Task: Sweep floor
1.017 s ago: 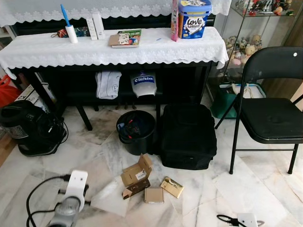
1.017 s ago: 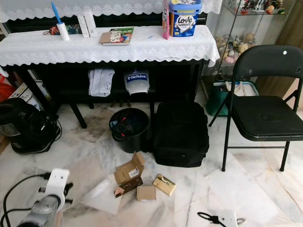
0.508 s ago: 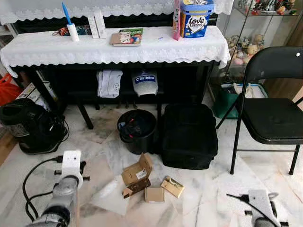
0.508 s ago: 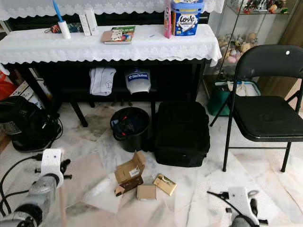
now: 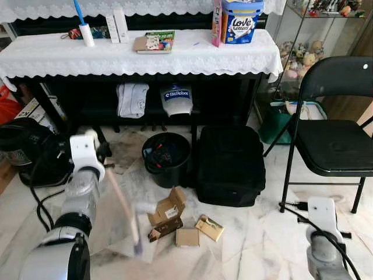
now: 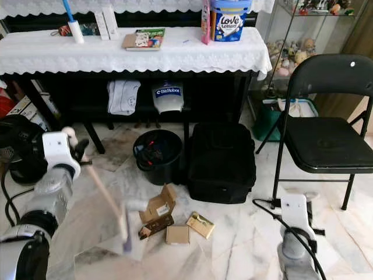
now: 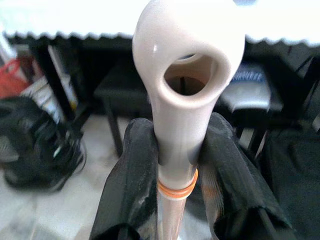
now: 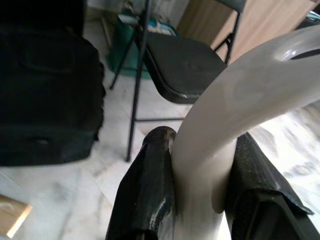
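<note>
Cream plastic broom handle: smooth, rigid, hollow-looking, with a hanging hole at its top and an orange ring just below; likely light, and slick under a loose hold.
Left gripper: both black fingers pressed onto the handle just under its top end, clamped tight.
Broom shaft: slants down from the left arm toward the marble floor; its lower end is blurred, near the cardboard scraps.
Best hold: high on the shaft, where it is held now, for reach; I judge a second hold lower down would steady the stroke.
Right gripper: closed around a curved whitish plastic handle, probably a dustpan's; stiff and light by the look of it.
Litter: an open cardboard box, a flat brown box and a gold-coloured packet, close together on the floor in front of the black bin; all look light enough to slide before bristles.
Obstacles: black bag just beside the bin; black folding chair near the right arm.
</note>
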You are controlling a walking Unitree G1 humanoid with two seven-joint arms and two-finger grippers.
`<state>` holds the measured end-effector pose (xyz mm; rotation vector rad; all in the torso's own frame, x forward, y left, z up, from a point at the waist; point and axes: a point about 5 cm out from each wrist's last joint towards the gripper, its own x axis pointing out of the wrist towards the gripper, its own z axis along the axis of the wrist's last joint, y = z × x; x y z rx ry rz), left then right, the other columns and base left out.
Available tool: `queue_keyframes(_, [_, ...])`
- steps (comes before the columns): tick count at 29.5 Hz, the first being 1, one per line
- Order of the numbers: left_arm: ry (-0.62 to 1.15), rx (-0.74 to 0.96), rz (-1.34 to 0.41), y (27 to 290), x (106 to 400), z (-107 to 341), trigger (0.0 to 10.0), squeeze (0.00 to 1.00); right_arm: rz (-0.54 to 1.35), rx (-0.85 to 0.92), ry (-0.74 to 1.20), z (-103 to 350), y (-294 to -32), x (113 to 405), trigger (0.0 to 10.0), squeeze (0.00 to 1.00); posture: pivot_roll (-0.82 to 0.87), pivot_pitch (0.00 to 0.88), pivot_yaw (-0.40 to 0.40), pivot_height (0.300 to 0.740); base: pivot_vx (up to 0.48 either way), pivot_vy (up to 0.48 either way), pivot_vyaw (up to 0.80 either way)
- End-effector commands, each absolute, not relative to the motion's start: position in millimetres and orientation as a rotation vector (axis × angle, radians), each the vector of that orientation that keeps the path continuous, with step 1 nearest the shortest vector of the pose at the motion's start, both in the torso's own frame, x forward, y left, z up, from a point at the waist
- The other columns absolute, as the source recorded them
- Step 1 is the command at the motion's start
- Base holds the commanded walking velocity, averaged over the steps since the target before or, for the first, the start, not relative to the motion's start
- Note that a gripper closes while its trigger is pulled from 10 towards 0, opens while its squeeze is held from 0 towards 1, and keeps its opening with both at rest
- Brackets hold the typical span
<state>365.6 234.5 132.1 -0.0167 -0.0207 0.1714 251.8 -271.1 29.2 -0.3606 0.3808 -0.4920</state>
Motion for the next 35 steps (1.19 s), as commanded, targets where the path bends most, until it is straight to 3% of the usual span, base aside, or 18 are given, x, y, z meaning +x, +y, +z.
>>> queue_keyframes(1, [-0.104, -0.035, 0.159, 232, 372, 156, 10.0, 0.0, -0.488, -0.285, 0.327, 40, -265, 261, 10.0, 0.0, -0.16, 0.0, 0.022, 0.74, 0.0, 0.0, 0.0])
queue_keyframes(5, [-0.135, -0.05, 0.144, 227, 375, 165, 10.0, 0.0, -0.473, -0.255, 0.317, 42, -261, 263, 10.0, 0.0, -0.15, 0.0, 0.023, 0.74, 0.0, 0.0, 0.0])
queue_keyframes(13, [-0.279, -0.18, 0.035, 192, 376, 197, 10.0, 0.0, -0.431, -0.13, 0.257, 50, -249, 272, 10.0, 0.0, -0.15, 0.0, 0.025, 0.74, 0.0, 0.0, 0.0])
queue_keyframes(22, [-0.215, -0.179, -0.093, 159, 362, 167, 10.0, 0.0, -0.396, 0.008, 0.099, 73, -235, 284, 10.0, 0.0, -0.15, 0.0, 0.03, 0.74, 0.0, 0.0, 0.0])
queue_keyframes(35, [-0.332, -0.052, -0.119, 155, 358, 193, 10.0, 0.0, -0.314, 0.041, -0.03, 88, -220, 288, 10.0, 0.0, -0.15, 0.0, 0.028, 0.74, 0.0, 0.0, 0.0])
